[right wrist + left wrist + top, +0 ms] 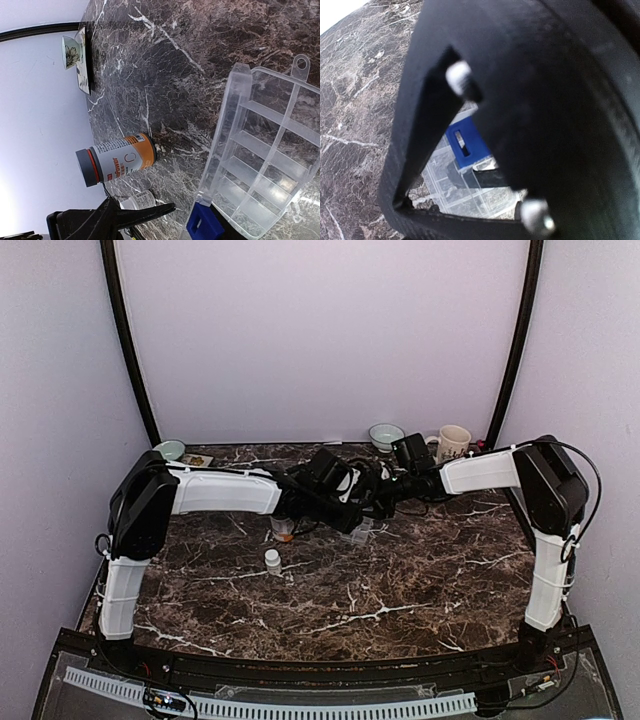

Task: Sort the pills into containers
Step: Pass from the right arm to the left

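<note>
The clear organiser box (pixel 272 160) is open and held up off the marble with its compartments empty and a blue latch (pixel 204 226) at its near corner. It also shows in the top view (pixel 362 530). The left wrist view shows it through a gap (pixel 470 192), with a black finger (pixel 495 177) lying beside the latch (pixel 465 142). My right gripper (pixel 187 219) is open, with one finger (pixel 145 214) out to the left. My left gripper (pixel 345 515) is crowded against the right gripper (pixel 375 502), and its jaws are hidden. I see no pills.
An amber bottle with a grey cap (pixel 117 160) and a tiny white bottle (pixel 140 200) stand left of the box. They also show in the top view: amber (pixel 285 530), white (pixel 272 560). A bowl (pixel 385 433), a mug (pixel 453 443) and another bowl (pixel 170 449) stand along the back edge.
</note>
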{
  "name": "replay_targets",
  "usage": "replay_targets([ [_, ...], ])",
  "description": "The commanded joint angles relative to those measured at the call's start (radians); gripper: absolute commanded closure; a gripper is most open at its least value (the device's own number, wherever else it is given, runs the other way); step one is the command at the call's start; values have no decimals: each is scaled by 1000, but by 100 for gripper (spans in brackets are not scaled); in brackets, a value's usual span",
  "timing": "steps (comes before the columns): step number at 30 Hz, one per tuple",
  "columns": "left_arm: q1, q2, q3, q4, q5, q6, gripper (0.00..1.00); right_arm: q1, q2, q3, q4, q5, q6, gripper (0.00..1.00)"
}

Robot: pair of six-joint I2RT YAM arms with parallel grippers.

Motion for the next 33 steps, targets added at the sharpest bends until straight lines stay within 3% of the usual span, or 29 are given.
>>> replay_targets([
  [1,-6,6,-26,28,-34,-18,51,-11,9,-3,52,-19,22,47],
  [33,-6,14,-55,65,-121,-14,73,-17,-6,-68,130,-28,54,47],
])
